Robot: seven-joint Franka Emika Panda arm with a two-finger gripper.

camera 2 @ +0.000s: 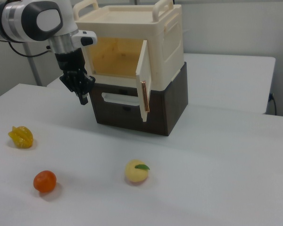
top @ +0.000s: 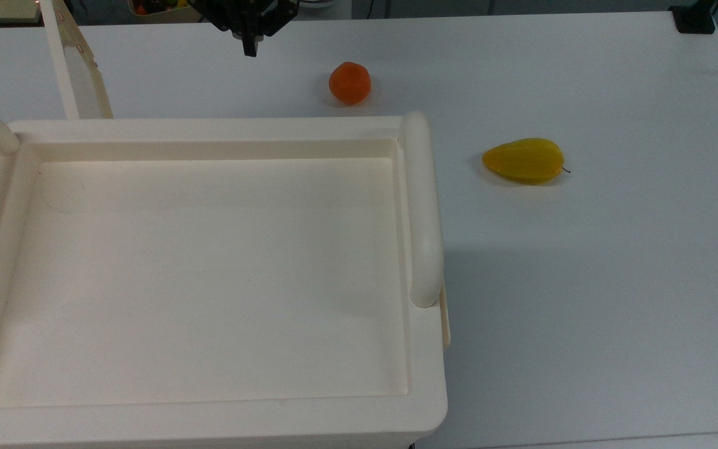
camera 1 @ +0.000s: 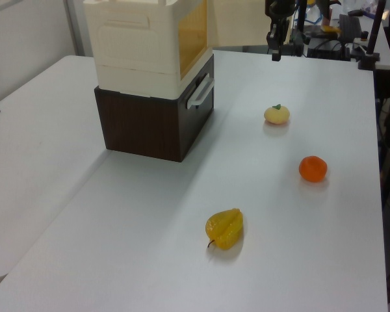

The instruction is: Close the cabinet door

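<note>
The cream cabinet (camera 2: 172,35) stands on a dark brown base (camera 2: 172,106). Its recessed top (top: 421,374) takes up the top view's left. The cabinet door (camera 2: 144,77) hangs open, swung outward with its reddish-marked edge toward the table. From above, the cabinet door (top: 75,68) stands edge-up behind the top's far left corner. My gripper (top: 250,48) hovers to the right of the door in the top view, apart from it. In the right view my gripper (camera 2: 83,98) hangs shut and empty before the open compartment, left of the door. The left view has my gripper (camera 1: 274,55) above the table's far end.
An orange (top: 349,82) lies just right of the gripper in the top view. A yellow starfruit (top: 524,160) sits further right. A peach (camera 2: 137,171) rests on the white table (camera 2: 217,188) in front of the cabinet. A drawer with a pale handle (camera 2: 118,99) sits below the open compartment.
</note>
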